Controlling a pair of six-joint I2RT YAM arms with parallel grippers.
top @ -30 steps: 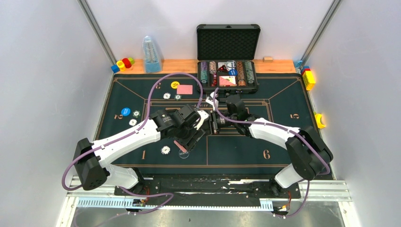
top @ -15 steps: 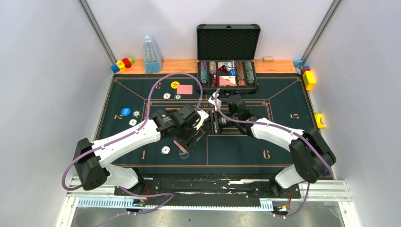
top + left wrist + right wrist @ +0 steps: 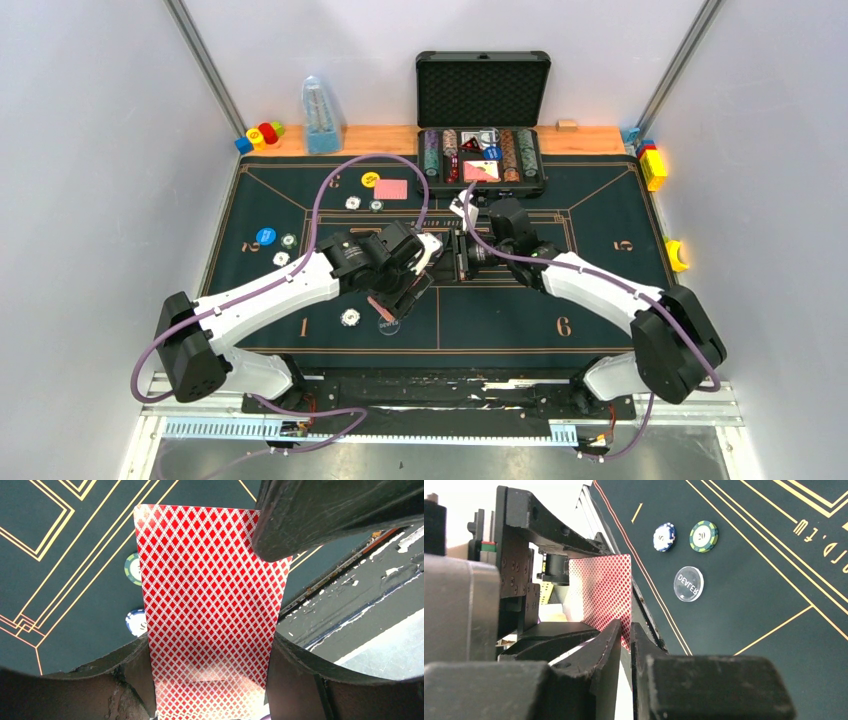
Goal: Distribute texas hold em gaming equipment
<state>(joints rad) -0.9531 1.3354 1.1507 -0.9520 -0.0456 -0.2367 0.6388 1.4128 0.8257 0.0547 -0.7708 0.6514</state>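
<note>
Red-and-white diamond lattice covered card back; card was held clear of green mat, mid-table. Left gripper clamped card's lower end; right gripper pinched its far corner, jaws nearly together.

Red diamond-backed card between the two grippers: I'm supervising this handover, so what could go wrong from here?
1. The right gripper, jaws nearly shut, reaches only a corner of the red diamond-backed playing card; it might slip or pivot out.
2. The left gripper holds it across its width; pulling before release could bend it.
3. If dropped, it could land on the clear round dealer button nearby.
</note>
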